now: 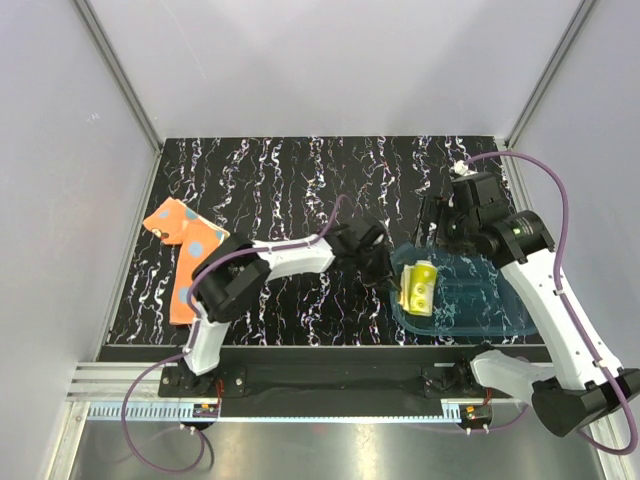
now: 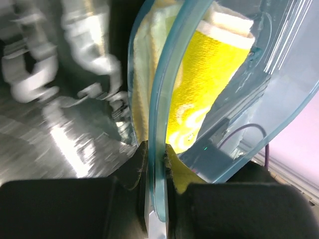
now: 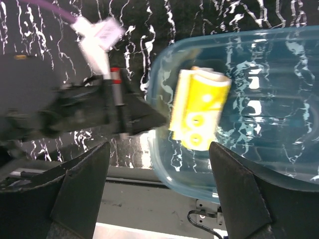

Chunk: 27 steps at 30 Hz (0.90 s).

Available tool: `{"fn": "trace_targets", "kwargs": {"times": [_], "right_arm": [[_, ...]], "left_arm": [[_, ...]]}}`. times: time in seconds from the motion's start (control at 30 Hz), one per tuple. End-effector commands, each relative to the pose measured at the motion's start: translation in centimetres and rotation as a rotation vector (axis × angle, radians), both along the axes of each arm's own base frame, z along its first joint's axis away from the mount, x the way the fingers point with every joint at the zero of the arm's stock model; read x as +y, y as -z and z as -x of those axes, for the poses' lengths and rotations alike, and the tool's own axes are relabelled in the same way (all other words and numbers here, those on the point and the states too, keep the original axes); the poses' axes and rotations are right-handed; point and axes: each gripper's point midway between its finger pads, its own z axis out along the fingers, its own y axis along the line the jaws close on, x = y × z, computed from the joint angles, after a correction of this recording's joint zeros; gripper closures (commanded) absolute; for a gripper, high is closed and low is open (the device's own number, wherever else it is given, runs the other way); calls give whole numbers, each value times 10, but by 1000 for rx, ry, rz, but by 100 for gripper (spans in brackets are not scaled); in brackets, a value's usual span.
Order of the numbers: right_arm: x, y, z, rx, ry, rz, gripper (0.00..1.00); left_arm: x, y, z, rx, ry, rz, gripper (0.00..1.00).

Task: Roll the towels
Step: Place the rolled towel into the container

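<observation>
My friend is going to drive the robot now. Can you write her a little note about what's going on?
Left gripper: shut on the rim of the blue tray.
Right gripper: open, holding nothing, hovering above the tray.
Yellow towel: rolled up and lying in the tray, near its left end.
Orange dotted towel: lying flat on the table at far left, not rolled yet.
Done: the yellow one. Left: roll the orange one.

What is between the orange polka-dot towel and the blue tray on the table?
In the top view the left arm stretches across that span, its left gripper shut on the rim of the blue tray. The orange polka-dot towel lies flat at far left.
</observation>
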Motion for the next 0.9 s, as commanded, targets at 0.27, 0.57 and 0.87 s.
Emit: {"fn": "trace_targets", "kwargs": {"times": [0.27, 0.57, 0.87], "right_arm": [[-25, -30, 6, -104, 78, 46, 12], [-26, -38, 9, -123, 85, 35, 12], [-29, -50, 11, -146, 100, 31, 11]], "left_arm": [[-87, -28, 7, 38, 54, 123, 92], [-104, -65, 11, 35, 33, 235, 69], [-98, -104, 15, 11, 49, 317, 56]]}}
